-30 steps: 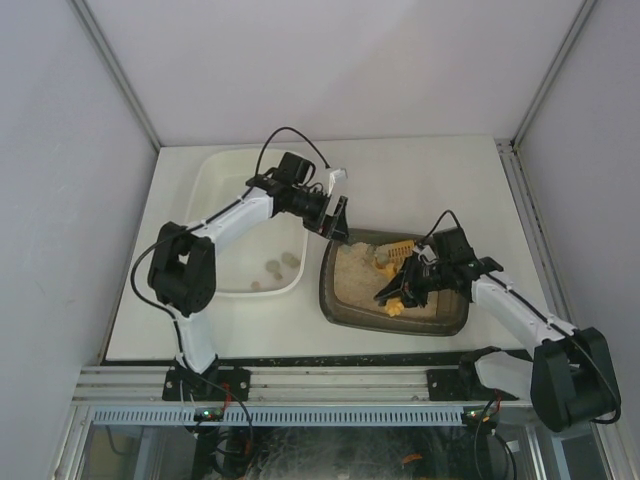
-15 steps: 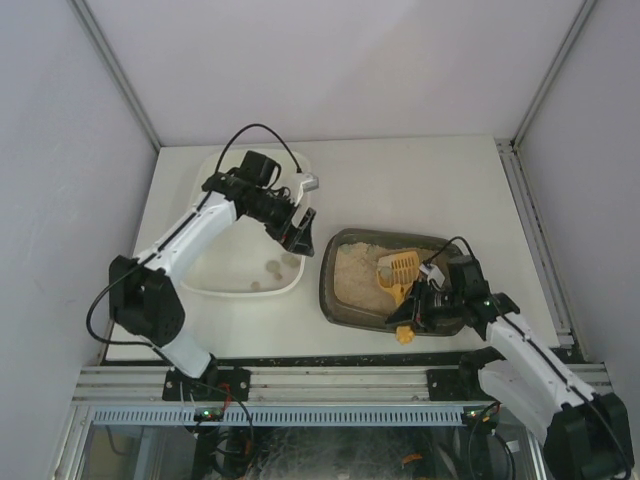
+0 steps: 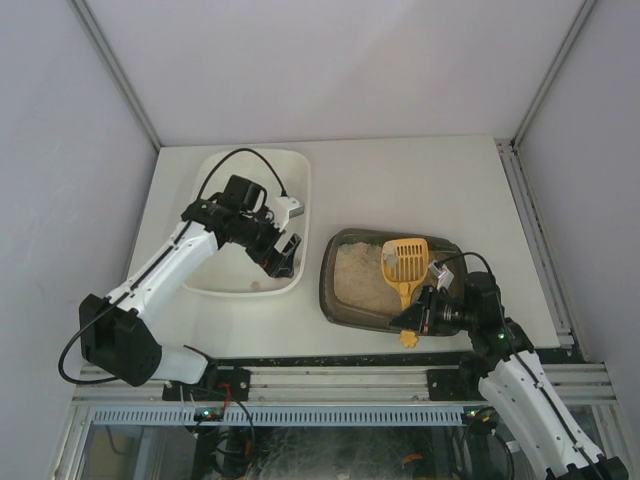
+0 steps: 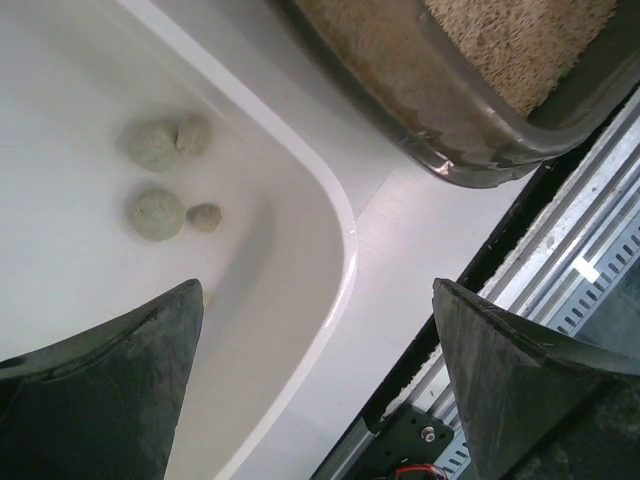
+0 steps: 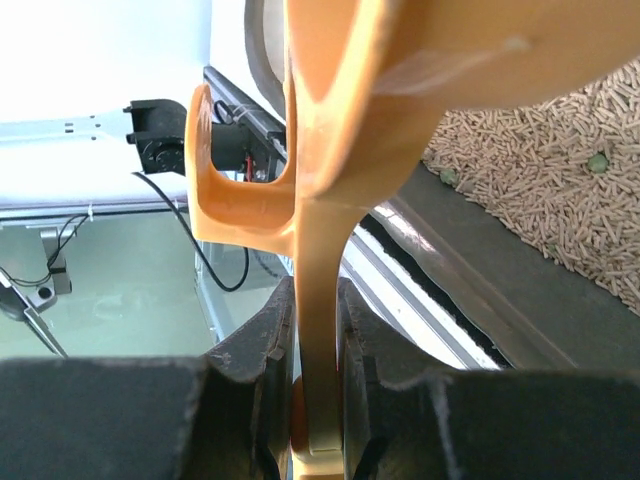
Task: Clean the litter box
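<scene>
The litter box (image 3: 327,285), a dark grey-brown tray of beige litter (image 3: 355,272), lies right of centre. My right gripper (image 3: 424,318) hovers at its near rim, shut on the handle of a yellow slotted scoop (image 3: 404,260) held over the litter. In the right wrist view the handle (image 5: 320,330) is pinched between both pads, with pellets (image 5: 540,200) beyond. My left gripper (image 3: 288,232) hangs open above the near right corner of the white tub (image 3: 305,185). The left wrist view shows its jaws wide apart with nothing between them, and several grey-green clumps (image 4: 155,213) on the tub floor.
The tub's rounded rim (image 4: 340,230) and the litter box wall (image 4: 450,110) sit a narrow strip of table apart. A metal rail (image 3: 320,385) runs along the near edge below both arm bases. White walls enclose the table on three sides.
The left arm has drawn back from the litter box to over the tub's near right corner. The right arm has pulled back towards the near edge, keeping the scoop over the litter.
</scene>
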{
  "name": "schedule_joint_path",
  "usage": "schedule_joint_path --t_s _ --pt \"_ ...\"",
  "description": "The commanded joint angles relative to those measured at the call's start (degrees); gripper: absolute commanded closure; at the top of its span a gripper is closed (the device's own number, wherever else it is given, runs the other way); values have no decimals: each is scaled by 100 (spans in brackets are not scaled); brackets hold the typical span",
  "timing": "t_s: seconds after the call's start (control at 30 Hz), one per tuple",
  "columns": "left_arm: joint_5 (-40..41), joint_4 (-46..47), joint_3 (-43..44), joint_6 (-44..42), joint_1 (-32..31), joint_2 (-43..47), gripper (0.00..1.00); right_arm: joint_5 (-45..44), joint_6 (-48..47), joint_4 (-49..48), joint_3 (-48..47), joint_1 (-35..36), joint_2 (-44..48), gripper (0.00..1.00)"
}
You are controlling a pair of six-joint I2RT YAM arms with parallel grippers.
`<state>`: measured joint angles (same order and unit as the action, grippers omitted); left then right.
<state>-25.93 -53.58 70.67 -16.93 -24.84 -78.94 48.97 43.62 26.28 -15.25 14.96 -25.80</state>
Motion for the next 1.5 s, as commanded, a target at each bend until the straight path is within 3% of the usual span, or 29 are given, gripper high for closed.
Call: schedule_joint_path --t_s 0.0,0.1,0.2,0.37,0.5,0.63,0.8,0.93,1.07,1.23,1.37,1.47 --pt "312 398 -187 142 -3 200 0 348 -47 -771 174 -85 207 100" --pt "305 450 -215 177 -3 212 0 195 231 -1089 304 53 230 100" --pt "370 525 -283 202 -3 204 0 -18 -113 -698 120 405 -37 100" --pt "405 576 -335 206 -3 176 0 -209 233 -832 347 42 482 100" --pt "471 616 -343 222 -4 194 0 -535 31 -363 -30 530 290 100" --pt "467 647 -380 237 -3 186 0 -129 335 -593 173 -347 709 100" --pt "493 649 -406 237 -3 246 0 -337 233 -263 6 11 397 100" --pt "542 675 -434 250 -3 295 0 41 574 -597 353 -646 669 100" --pt "693 686 -440 217 -3 389 0 -420 386 -296 104 38 499 100" --pt "1132 736 -385 226 5 504 0 -4 547 -708 224 -526 457 100" --pt "1238 664 -301 185 100 694 0 -303 344 -541 -174 127 13 100" --pt "1176 461 6 126 428 707 0 -60 419 -753 -101 -195 26 100"
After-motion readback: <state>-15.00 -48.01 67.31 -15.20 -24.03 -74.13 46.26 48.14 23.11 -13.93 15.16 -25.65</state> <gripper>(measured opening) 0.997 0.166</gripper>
